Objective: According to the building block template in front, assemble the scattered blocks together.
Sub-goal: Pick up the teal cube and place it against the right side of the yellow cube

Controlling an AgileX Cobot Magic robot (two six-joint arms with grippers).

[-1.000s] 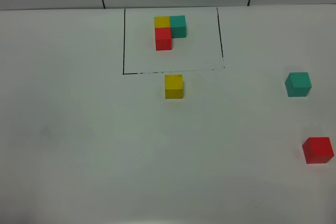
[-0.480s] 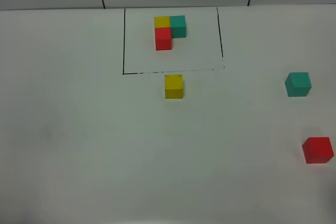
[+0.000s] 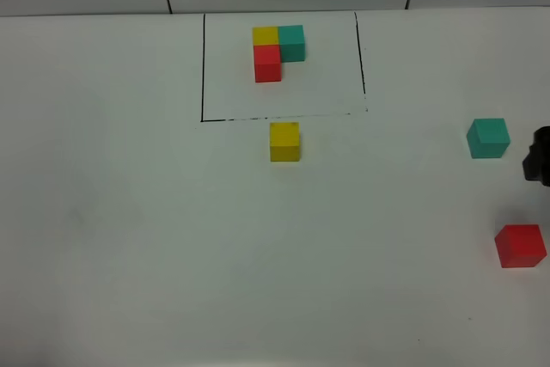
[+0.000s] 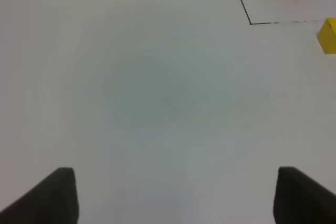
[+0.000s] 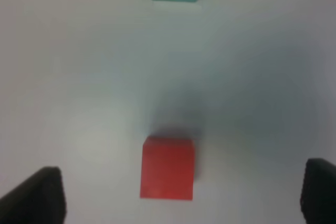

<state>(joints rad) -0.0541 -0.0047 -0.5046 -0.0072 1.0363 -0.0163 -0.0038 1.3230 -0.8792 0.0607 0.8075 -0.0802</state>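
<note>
Red block (image 5: 167, 167) ahead of wide-spread right hand (image 5: 178, 195); left hand (image 4: 178, 195) equally spread.

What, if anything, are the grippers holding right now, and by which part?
Nothing is held: the left gripper and right gripper are both open, and the red cube sits untouched.

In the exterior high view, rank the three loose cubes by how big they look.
Largest: red cube, nearest the camera.
Then teal cube.
Smallest: yellow cube.
Differences are slight and may be perspective only.
</note>
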